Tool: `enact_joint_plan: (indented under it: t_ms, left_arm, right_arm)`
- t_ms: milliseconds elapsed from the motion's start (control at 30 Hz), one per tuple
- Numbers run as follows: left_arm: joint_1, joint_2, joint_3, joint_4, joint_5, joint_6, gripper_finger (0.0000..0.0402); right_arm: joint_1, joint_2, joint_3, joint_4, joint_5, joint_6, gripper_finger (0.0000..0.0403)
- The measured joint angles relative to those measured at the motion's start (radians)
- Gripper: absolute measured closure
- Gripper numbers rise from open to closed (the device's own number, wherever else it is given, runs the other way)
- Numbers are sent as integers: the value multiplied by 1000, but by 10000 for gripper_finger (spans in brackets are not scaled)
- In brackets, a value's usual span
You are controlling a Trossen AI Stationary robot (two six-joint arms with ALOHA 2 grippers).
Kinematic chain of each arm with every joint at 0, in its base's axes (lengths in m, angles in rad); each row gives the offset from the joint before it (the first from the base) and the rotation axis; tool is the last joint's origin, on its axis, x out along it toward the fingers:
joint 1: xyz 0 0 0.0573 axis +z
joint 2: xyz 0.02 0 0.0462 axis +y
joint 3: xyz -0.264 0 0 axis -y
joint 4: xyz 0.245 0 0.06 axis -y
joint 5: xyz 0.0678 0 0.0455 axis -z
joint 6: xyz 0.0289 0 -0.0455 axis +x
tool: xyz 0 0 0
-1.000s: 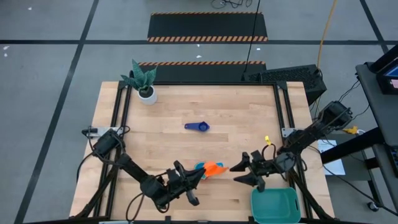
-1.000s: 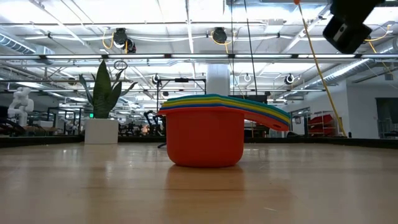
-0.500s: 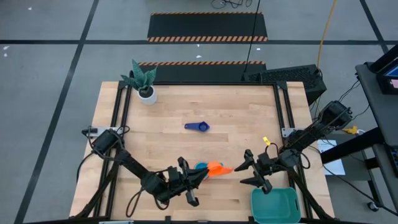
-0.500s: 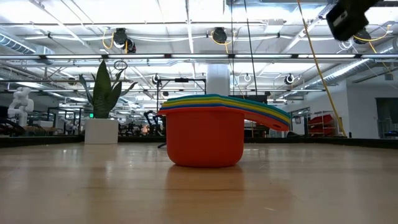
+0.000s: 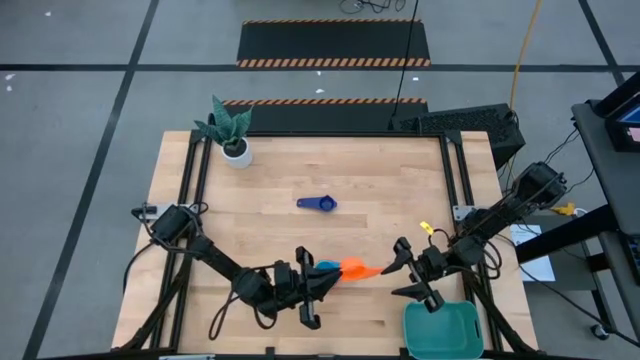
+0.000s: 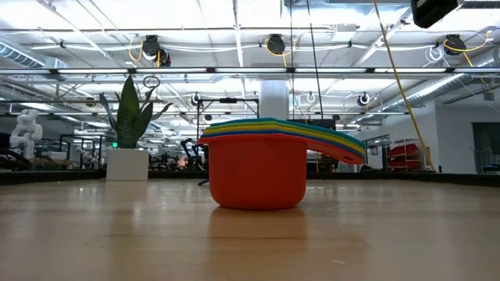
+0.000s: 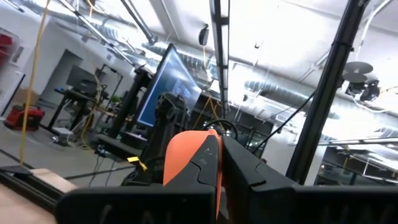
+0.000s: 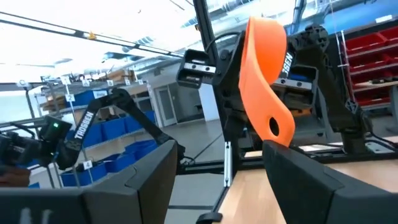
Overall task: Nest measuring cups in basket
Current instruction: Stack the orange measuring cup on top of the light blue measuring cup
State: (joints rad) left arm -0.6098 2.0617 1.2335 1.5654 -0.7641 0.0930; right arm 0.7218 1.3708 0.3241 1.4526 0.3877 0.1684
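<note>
1. Left hand [image 5: 322, 288]: near the front edge of the bench [image 5: 380, 180], about mid-width. It is clenched on the orange measuring cup [image 5: 352, 268]; the left wrist view shows the orange plastic [image 7: 186, 158] pinched between the two dark fingers [image 7: 249, 174].
2. The orange measuring cup's handle points toward the right arm. A light blue measuring cup [image 5: 326, 268] sits just beside the orange one, against the left hand (whether it is nested under the orange one, cannot tell).
3. Right hand [image 5: 398, 272]: released, fingers spread wide, facing the orange handle tip. In the right wrist view the handle [image 8: 267, 74] stands between the two fingers [image 8: 134, 180] with its end right up against the right one — a clear gap only on the left side.
4. Navy measuring cup [image 5: 317, 204]: alone on the bench near the middle, handle pointing toward the left side, well apart from both hands.
5. Basket [image 5: 442, 330]: teal, at the front right corner of the bench, just beside the right hand.
6. Low view: a stack of nested cups [image 6: 258, 168] stands upright on the bench — red outermost, with yellow, green and blue rims layered above it, handles fanned together to one side.
7. White plant pot [image 5: 236, 152]: back left corner.
</note>
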Motion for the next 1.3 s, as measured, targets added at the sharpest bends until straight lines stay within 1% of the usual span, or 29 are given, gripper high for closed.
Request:
enact_joint_plan:
  t_ms: [100, 233, 467, 567, 800, 933, 1100, 1200, 1300]
  left_arm:
    - [-2, 0, 0, 0, 2, 12, 397]
    - [-7, 0, -1, -6, 1, 34, 395]
    - [-8, -2, -1, -1, 11, 33, 395]
    - [-8, -3, -1, -1, 11, 33, 397]
    - [-6, -3, -1, -1, 10, 25, 394]
    - [-6, -3, -1, -2, 8, 29, 397]
    - [11, -3, -1, -11, 11, 17, 396]
    - [30, -3, -1, -29, 54, -23, 397]
    - [37, -3, -1, -29, 64, -31, 395]
  right_arm:
    - [-2, 0, 0, -12, 0, 3, 172]
    - [-2, 0, 0, -49, 0, 48, 172]
    - [-3, 0, 0, -78, 5, 80, 172]
    - [-3, 0, 0, -71, 4, 71, 172]
    - [-3, 0, 0, 14, 4, -3, 172]
    - [-3, 0, 0, 24, 3, -23, 174]
    - [-13, 0, 0, 25, 2, -32, 202]
    - [-26, 0, 0, 32, 3, -32, 226]
    - [-35, 0, 0, 41, 0, -32, 250]
